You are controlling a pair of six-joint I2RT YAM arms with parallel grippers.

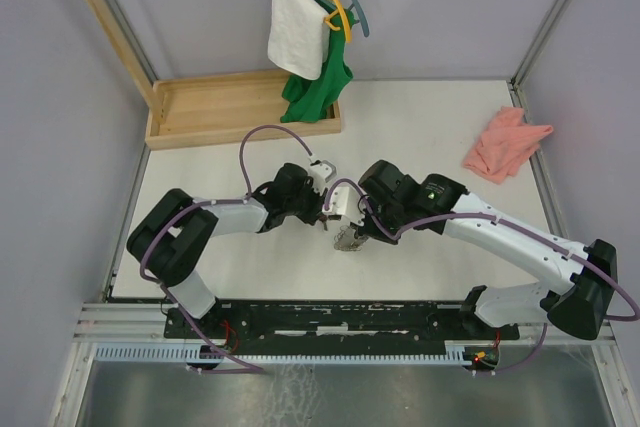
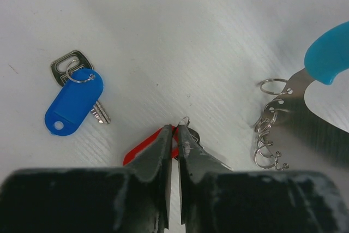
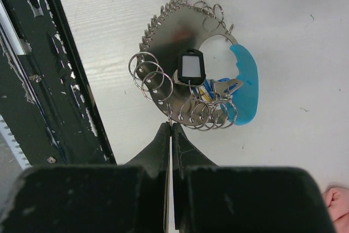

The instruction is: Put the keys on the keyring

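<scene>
The blue-tagged key (image 2: 73, 102) lies flat on the white table, left of my left gripper. My left gripper (image 2: 175, 128) is shut on the small ring of the red-tagged key (image 2: 143, 147), whose tag shows under the fingers. The keyring (image 3: 180, 42) is a crescent metal plate with several split rings, a blue handle (image 3: 245, 85) and a black tag. My right gripper (image 3: 170, 125) is shut on a ring at its near edge. In the left wrist view the keyring (image 2: 283, 94) hangs to the right, apart from the red key. From above, both grippers (image 1: 335, 219) meet mid-table.
A wooden tray (image 1: 200, 127) stands at the back left with a green cloth (image 1: 315, 87) and a white towel (image 1: 297, 22) on hangers over it. A pink cloth (image 1: 505, 142) lies at the back right. The black base rail (image 3: 49, 80) runs close to the keyring.
</scene>
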